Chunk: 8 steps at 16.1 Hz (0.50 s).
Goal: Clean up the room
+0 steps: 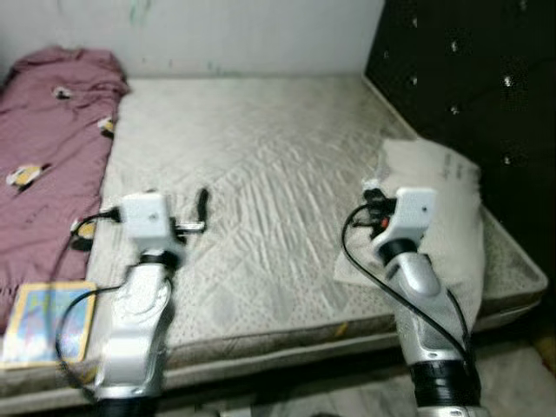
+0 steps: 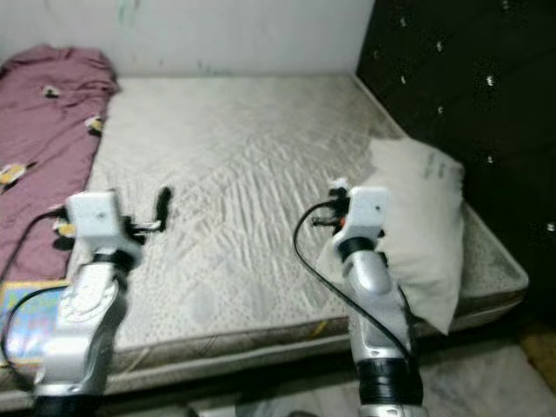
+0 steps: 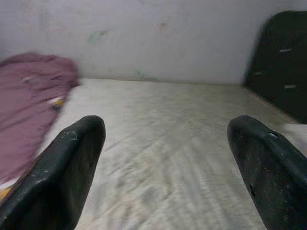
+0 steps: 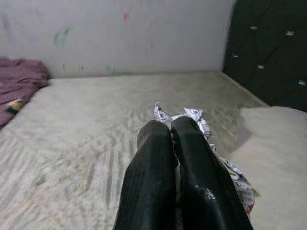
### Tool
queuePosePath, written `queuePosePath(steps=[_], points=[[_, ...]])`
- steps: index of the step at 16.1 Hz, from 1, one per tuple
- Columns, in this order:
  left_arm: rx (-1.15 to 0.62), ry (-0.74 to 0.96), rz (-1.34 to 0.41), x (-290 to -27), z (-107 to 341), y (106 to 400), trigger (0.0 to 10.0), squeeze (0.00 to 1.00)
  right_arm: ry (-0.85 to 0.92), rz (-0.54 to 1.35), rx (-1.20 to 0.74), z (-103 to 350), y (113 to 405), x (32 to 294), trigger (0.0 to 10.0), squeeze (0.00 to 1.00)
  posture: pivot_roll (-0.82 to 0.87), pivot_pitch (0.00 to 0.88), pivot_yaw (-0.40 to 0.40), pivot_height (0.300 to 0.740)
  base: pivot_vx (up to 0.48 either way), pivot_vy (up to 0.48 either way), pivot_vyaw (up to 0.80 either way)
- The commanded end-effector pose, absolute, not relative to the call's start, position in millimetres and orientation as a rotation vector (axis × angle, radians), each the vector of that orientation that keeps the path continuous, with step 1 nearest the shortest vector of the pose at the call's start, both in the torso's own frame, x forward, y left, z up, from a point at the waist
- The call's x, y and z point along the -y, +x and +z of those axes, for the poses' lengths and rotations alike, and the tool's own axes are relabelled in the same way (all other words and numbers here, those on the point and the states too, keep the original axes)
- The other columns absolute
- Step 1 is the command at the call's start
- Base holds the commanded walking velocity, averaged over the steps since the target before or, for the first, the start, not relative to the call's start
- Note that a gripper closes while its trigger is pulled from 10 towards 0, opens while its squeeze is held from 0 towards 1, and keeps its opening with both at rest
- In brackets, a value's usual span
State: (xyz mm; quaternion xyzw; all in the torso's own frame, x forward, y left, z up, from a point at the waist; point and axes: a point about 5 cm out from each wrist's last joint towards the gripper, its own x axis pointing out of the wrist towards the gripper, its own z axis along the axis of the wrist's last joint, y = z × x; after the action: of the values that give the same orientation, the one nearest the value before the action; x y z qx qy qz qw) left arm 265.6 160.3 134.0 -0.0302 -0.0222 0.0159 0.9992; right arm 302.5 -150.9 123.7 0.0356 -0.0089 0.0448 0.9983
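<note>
Crinkled white wrapper with dark print, pinched between the closed fingers of right gripper; mostly hidden behind those fingers, only its ends visible, one past the tips and one trailing back along them toward the pillow. Long axis roughly along the fingers, pointing up the bed; print too small to read. Held well above the bare quilted mattress, beside the pillow lying against the dark tufted headboard. Left gripper with fingers spread wide, gripping nothing, hovering over the mattress near the maroon blanket heaped along the left edge. Colourful flat book or board at the near left corner, partly cut off, blurred.
</note>
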Motion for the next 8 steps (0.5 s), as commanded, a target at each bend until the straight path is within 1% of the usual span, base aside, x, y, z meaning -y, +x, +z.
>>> queuePosePath(steps=[1, 3, 5, 8], points=[[0.052, -0.068, 0.029, -159.2, 139.6, 264.4, 10.0, 0.0, 0.071, 0.085, 0.026, 127.1, 303.2, 151.8, 10.0, 0.0, 0.05, 0.0, -0.015, 0.74, 0.0, 0.0, 0.0], [0.049, -0.071, 0.039, -160.4, 142.8, 264.3, 10.0, 0.0, 0.07, 0.092, 0.033, 129.4, 304.9, 150.1, 10.0, 0.0, 0.06, 0.005, -0.003, 0.74, 0.0, 0.0, 0.0], [0.055, -0.057, 0.015, -157.0, 145.8, 267.2, 10.0, 0.0, 0.071, 0.067, 0.032, 127.3, 308.6, 154.7, 10.0, 0.0, 0.07, 0.0, -0.007, 0.74, 0.0, 0.0, 0.0], [0.047, -0.049, 0.032, -160.0, 142.5, 268.9, 10.0, 0.0, 0.059, 0.084, 0.045, 131.4, 308.7, 153.8, 10.0, 0.0, 0.04, 0.0, -0.016, 0.74, 0.0, 0.0, 0.0]])
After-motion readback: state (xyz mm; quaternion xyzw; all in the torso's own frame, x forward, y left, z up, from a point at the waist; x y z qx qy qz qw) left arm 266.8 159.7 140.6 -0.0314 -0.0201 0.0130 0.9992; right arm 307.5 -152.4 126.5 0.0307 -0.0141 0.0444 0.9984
